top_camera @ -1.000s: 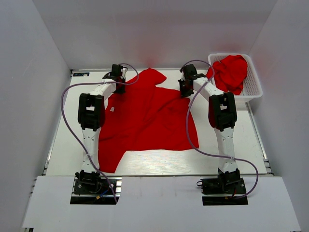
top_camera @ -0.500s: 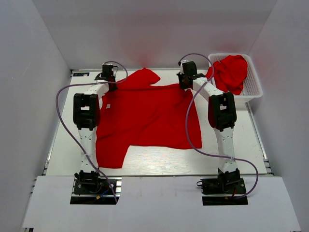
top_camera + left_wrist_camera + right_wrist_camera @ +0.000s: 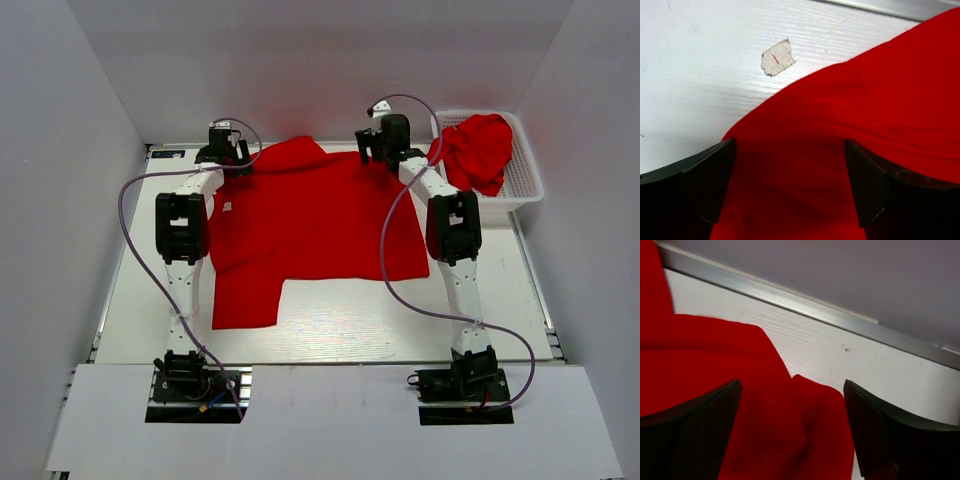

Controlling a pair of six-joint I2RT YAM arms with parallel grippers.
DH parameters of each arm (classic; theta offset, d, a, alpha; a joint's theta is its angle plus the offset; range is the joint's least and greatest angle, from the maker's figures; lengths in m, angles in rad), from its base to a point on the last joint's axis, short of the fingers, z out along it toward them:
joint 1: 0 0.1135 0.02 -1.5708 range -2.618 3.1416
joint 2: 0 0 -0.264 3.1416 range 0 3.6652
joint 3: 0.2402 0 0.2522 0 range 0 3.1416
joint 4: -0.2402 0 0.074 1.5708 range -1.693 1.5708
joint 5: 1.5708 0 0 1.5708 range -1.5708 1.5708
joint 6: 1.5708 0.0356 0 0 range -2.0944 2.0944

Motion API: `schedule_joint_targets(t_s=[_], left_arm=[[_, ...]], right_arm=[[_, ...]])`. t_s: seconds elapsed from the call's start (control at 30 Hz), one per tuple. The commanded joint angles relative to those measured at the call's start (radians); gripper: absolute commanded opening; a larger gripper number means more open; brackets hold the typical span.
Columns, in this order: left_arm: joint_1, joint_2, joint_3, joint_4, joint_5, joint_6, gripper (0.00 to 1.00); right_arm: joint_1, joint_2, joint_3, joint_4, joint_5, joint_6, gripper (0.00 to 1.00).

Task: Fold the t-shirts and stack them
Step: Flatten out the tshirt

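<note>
**Top view:** A red t-shirt [image 3: 310, 225] is seen spread flat over the middle of the white table [image 3: 130, 300]. One sleeve is laid toward the near left and the far edge is drawn up by the back wall. A small white tag [image 3: 230, 207] is seen by its left edge. The left gripper [image 3: 225, 152] is held over the shirt's far-left corner and the right gripper [image 3: 385, 142] over its far-right corner. More red t-shirts [image 3: 478, 148] are heaped in a white basket [image 3: 525, 180] at the far right, beside the right arm.

**Left wrist:** The left gripper [image 3: 790, 145] is shown with its dark fingers [image 3: 705, 185] set well apart, unclosed. Red cloth [image 3: 865, 100] fills the gap between them and runs on to the right. A torn pale scrap [image 3: 776, 57] is stuck to the bare table [image 3: 695, 85] just beyond the hem.

**Right wrist:** The right gripper [image 3: 792, 385] is likewise caught spread, its fingers [image 3: 880, 435] parted. A rumpled fold of the shirt [image 3: 715, 360] is bunched between them. A metal rail [image 3: 790, 292] marks the table's [image 3: 880, 365] far edge.
</note>
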State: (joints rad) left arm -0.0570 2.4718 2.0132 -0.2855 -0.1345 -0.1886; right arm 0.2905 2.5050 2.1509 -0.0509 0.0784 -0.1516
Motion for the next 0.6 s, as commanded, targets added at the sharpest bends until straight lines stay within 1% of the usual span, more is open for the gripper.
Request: schedule_joint_targets(t_s=[0.0, 0.07, 0.1, 0.17, 0.2, 0.23, 0.3, 0.33, 0.4, 0.43, 0.47, 0.53, 0.57], left_arm=[[0.019, -0.049, 0.051, -0.015, 0.036, -0.003, 0.99], [0.019, -0.115, 0.042, -0.029, 0.036, -0.003, 0.99], [0.019, -0.141, 0.032, -0.029, 0.036, -0.003, 0.99], [0.019, -0.200, -0.020, -0.029, 0.047, -0.003, 0.99], [0.019, -0.253, -0.040, -0.038, 0.056, -0.014, 0.99], [0.019, -0.275, -0.074, -0.058, 0.065, -0.014, 0.99], [0.019, -0.316, -0.114, -0.086, 0.079, -0.023, 0.99], [0.019, -0.361, -0.169, -0.096, 0.093, -0.023, 0.99], [0.008, -0.404, -0.243, -0.096, 0.113, -0.023, 0.99], [-0.003, -0.425, -0.327, -0.083, 0.113, -0.023, 0.99], [-0.003, -0.460, -0.368, -0.045, 0.134, -0.023, 0.99], [-0.003, -0.471, -0.460, -0.014, 0.226, -0.032, 0.99], [-0.003, -0.471, -0.478, -0.014, 0.260, -0.041, 0.99]], right_arm=[[-0.010, -0.073, -0.001, 0.013, -0.003, -0.009, 0.90], [-0.005, -0.115, -0.034, -0.006, -0.020, -0.002, 0.90], [-0.004, -0.161, -0.099, -0.012, -0.032, 0.009, 0.90], [-0.008, -0.248, -0.140, -0.046, -0.037, 0.093, 0.90], [-0.010, -0.259, -0.190, -0.067, -0.046, 0.119, 0.90], [-0.011, -0.291, -0.206, -0.128, -0.049, 0.174, 0.90], [-0.007, -0.336, -0.258, -0.185, -0.068, 0.210, 0.90], [-0.007, -0.377, -0.331, -0.211, -0.101, 0.219, 0.90], [-0.004, -0.405, -0.391, -0.211, -0.149, 0.251, 0.90], [-0.004, -0.428, -0.480, -0.205, -0.190, 0.263, 0.90], [-0.007, -0.445, -0.505, -0.166, -0.196, 0.277, 0.90], [-0.014, -0.448, -0.551, -0.159, -0.194, 0.331, 0.90], [-0.010, -0.443, -0.551, -0.179, -0.189, 0.346, 0.90]])
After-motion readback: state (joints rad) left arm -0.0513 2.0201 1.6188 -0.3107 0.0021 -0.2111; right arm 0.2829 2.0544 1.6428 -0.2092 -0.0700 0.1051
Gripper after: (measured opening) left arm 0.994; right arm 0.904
